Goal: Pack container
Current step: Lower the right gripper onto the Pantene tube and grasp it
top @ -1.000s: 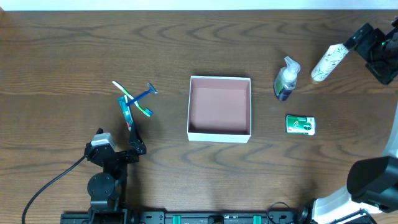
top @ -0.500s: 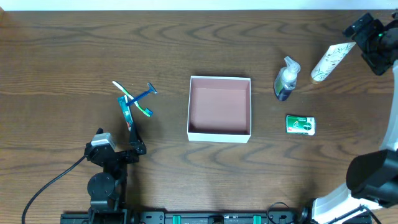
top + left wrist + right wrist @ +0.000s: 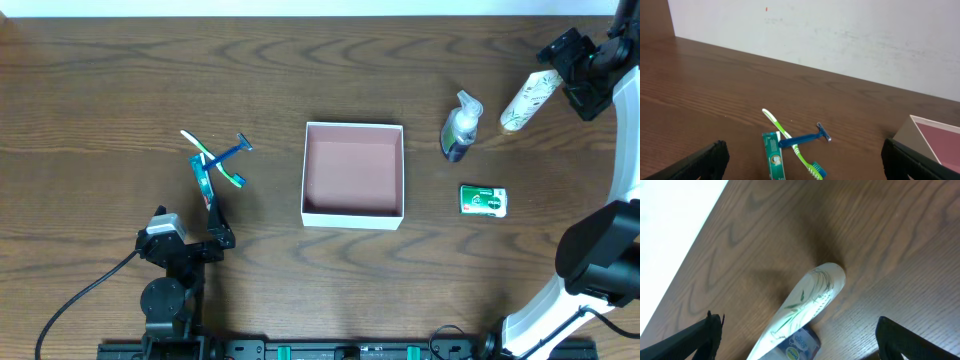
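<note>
Jaws wide, the right gripper [image 3: 800,332] straddled the white tube [image 3: 805,300] at the container's [image 3: 353,213] two o'clock, likely needing centring before closing.

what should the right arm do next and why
Probably lower the right gripper onto the white tube and close on it. In the right wrist view its open fingers sit wide on either side of the tube, which stands upright on the table, and the container holds nothing yet.

Container [image 3: 353,216] top open; pump bottle [image 3: 460,130] near its right wall.
</note>
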